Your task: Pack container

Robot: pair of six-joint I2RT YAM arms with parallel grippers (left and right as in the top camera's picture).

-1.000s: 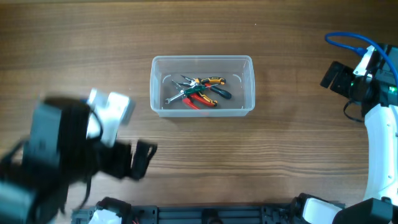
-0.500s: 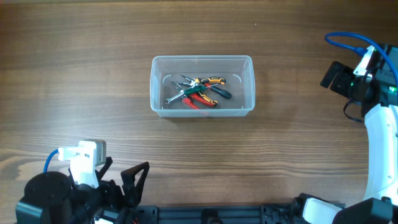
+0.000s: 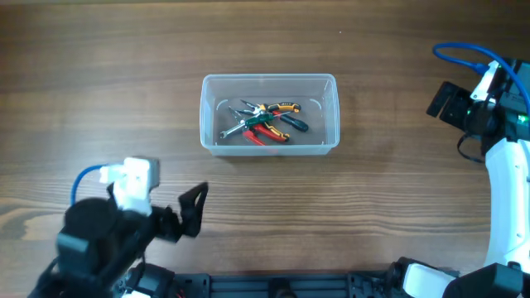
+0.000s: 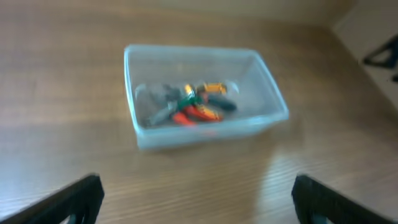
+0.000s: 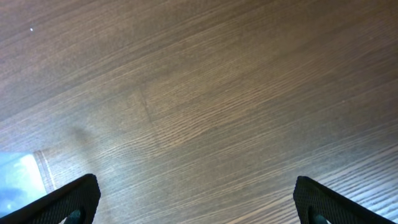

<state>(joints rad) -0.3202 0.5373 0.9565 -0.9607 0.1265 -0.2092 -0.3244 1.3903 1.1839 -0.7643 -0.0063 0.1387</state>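
Facing the container (image 3: pixel 269 78), the left end effector (image 3: pixel 194 211) hovers well apart.

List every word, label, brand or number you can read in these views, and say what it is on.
None can be read.
The container: no label visible.
The hand tools inside it: coloured handles, any print too small or blurred to read.
The white part on the left arm: no legible marking.

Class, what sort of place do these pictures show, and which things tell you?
Probably a robotics lab bench: a wood-grain table, a left arm and a right arm with cables, and a clear container holding hand tools.
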